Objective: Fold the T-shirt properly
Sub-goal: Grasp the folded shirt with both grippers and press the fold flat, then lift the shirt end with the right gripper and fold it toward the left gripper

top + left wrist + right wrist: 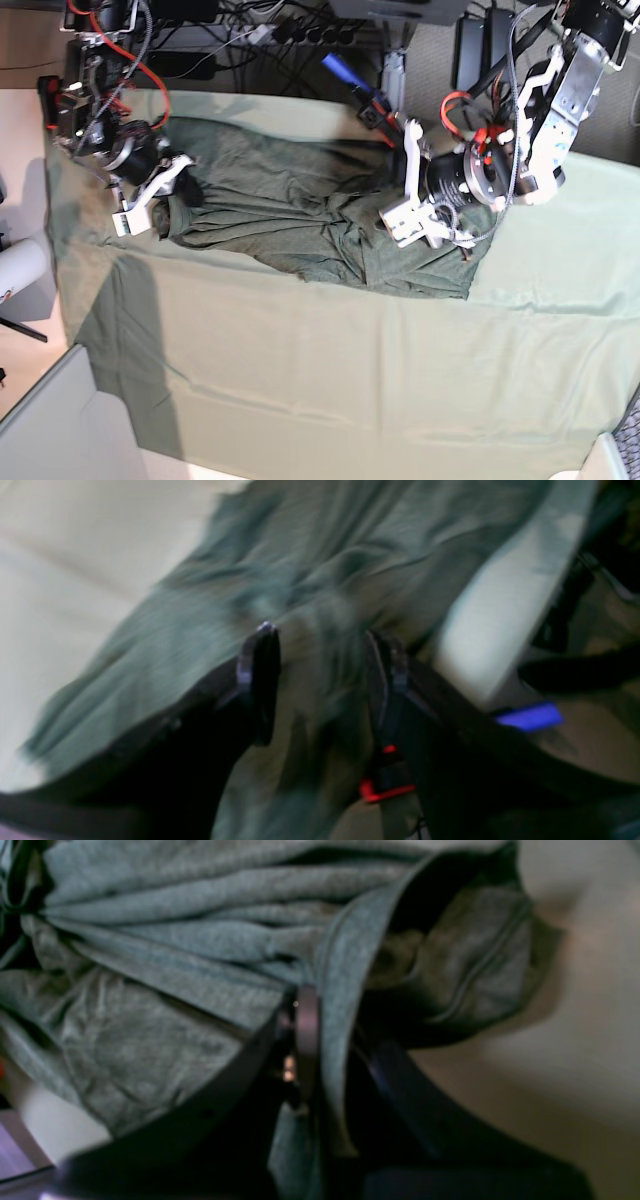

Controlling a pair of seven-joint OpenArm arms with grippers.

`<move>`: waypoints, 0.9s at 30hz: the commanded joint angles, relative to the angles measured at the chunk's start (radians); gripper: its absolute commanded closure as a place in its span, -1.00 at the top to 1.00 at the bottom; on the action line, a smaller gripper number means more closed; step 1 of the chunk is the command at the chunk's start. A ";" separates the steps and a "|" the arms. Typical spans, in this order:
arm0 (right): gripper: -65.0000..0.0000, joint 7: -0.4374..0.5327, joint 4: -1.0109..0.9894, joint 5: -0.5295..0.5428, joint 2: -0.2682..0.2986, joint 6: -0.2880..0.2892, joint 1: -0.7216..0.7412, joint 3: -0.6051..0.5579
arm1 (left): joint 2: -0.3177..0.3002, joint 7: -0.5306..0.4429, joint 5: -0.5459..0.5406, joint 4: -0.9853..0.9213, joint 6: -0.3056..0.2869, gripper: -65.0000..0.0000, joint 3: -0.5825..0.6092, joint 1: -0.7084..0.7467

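While T-shirt lies bunched, right end effector pinches hem; left end effector gapes above.

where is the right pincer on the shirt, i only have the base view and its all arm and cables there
Observer: The right wrist view shows the right pincer shut on a hem-like edge of the T-shirt, a band of fabric running down between the fingers.
Operator: and the left one, holding anything
Observer: No. The left wrist view, though blurred, shows the left pincer open, with shirt fabric visible in the gap.
Operator: is the cloth near the right grip flat
Observer: No, in the right wrist view it is bunched into long folds beside the grip, with the pale table cloth bare on the other side.
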 commanded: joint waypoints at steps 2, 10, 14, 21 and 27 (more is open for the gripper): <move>-1.00 0.005 0.011 -0.018 0.047 0.025 0.008 0.025 | -0.018 -0.016 -0.031 0.016 0.005 -0.08 -0.040 -0.011; -1.00 0.003 0.011 -0.017 0.106 0.025 0.008 0.126 | -0.078 -0.005 -0.055 0.016 0.005 -0.08 -0.101 -0.010; -1.00 0.002 0.013 0.035 0.130 0.025 0.008 0.133 | -0.077 -0.005 -0.053 0.015 0.004 -0.08 -0.101 -0.010; -1.00 -0.042 0.159 0.105 0.132 0.025 0.011 0.133 | -0.077 -0.006 -0.016 -0.133 0.005 -0.08 -0.101 -0.010; -1.00 -0.054 0.351 0.122 0.102 0.025 0.011 0.132 | -0.077 -0.006 -0.016 -0.214 0.005 -0.08 -0.101 -0.007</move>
